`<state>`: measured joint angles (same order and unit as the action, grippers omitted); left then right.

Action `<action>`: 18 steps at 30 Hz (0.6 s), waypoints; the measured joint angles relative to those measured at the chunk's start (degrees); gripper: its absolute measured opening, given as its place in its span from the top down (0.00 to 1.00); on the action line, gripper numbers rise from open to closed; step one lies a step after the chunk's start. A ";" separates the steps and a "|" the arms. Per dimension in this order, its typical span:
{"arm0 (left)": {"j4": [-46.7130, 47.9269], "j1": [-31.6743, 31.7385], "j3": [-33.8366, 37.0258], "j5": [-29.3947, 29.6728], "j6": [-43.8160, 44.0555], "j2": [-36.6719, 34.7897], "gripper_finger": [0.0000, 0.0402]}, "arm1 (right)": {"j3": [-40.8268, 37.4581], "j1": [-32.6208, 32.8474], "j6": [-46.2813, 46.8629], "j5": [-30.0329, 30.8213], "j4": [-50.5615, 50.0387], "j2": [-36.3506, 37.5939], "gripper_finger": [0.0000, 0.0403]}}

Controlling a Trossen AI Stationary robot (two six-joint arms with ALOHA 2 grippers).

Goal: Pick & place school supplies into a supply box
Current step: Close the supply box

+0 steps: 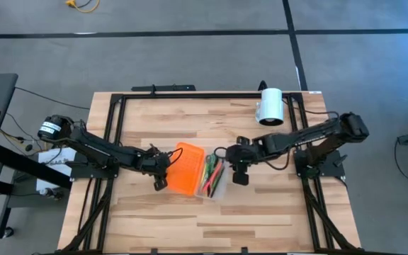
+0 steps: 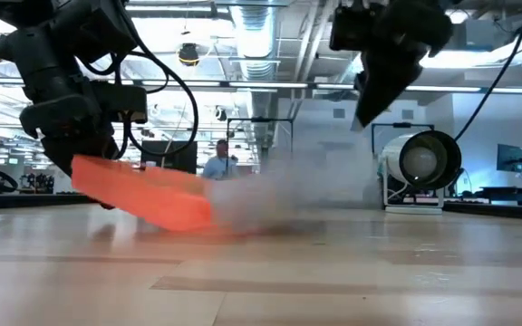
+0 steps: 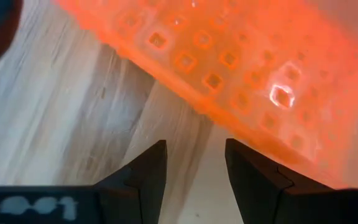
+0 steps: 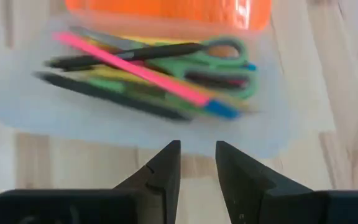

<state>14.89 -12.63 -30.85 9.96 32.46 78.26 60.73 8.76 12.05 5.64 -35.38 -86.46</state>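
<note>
The supply box (image 1: 217, 188) is a clear case in the middle of the table, with several pens and pencils (image 4: 142, 78) and green-handled scissors (image 4: 222, 53) lying inside. Its orange lid (image 1: 186, 168) stands slanted. In the low view the lid (image 2: 143, 195) has its left edge raised and its right edge low. My left gripper (image 1: 160, 176) is open at the lid's left edge, and in its wrist view its fingers (image 3: 194, 168) sit just below the lid (image 3: 241, 62). My right gripper (image 1: 239, 176) hovers open, with a narrow gap (image 4: 197, 165), at the box's right side and touches nothing. My left gripper stands open beside the raised left edge of the orange lid (image 3: 291, 155), coming steeply down from the table's left. I cannot tell whether a finger touches that edge.
A white cylinder (image 1: 270, 106) lies on its side near the table's far right corner. Bare wood lies along the near side (image 1: 211, 227). A black frame (image 1: 190, 95) rims the table. A person (image 2: 217, 161) shows far back in the room.
</note>
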 joint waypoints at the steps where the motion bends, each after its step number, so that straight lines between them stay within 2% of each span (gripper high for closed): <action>1: -0.02 0.03 0.00 0.09 -0.07 0.00 0.62 | -0.02 0.06 0.01 0.49 -1.04 -0.16 0.76; 12: 0.11 0.00 0.02 0.25 -0.84 0.00 0.62 | -0.06 1.64 3.96 -1.46 -2.61 -9.43 0.76; 18: 0.07 -0.02 0.06 1.11 -1.06 -0.02 0.62 | -0.83 4.24 7.26 -0.92 -1.84 -7.72 0.76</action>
<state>14.96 -12.64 -30.79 11.07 31.40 78.24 59.90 13.00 19.31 4.72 -37.22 -94.18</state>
